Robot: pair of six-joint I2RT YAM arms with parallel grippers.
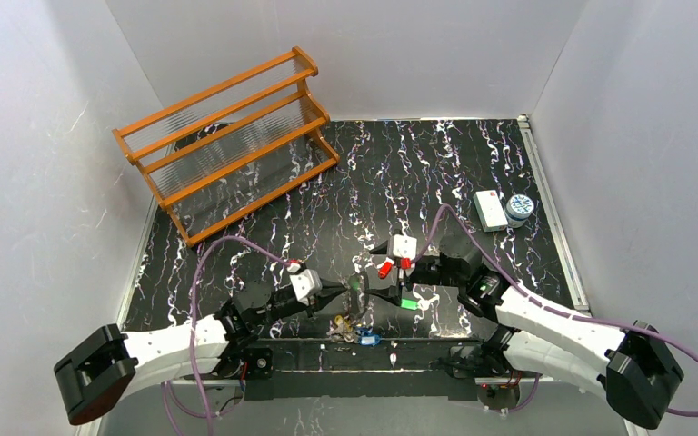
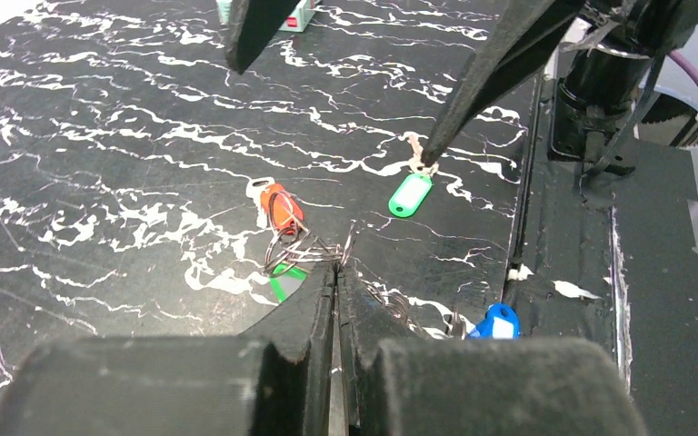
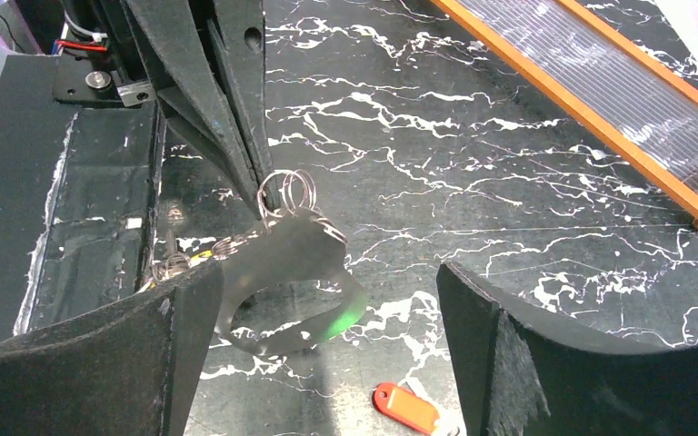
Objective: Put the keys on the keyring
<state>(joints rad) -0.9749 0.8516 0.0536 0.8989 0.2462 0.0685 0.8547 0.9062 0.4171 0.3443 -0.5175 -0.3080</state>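
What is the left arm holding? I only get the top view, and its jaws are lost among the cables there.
Observer: In the left wrist view, the left gripper has its jaws shut on a bunch of thin wire rings.
Operator: And the right arm, is it gripping anything?
Observer: No. The right gripper has its jaws wide open in its own wrist view, with nothing pinched between them.
Operator: Is there any key under it that I cannot see?
Observer: Yes. A red tag lies on the table, close in front of those open jaws.
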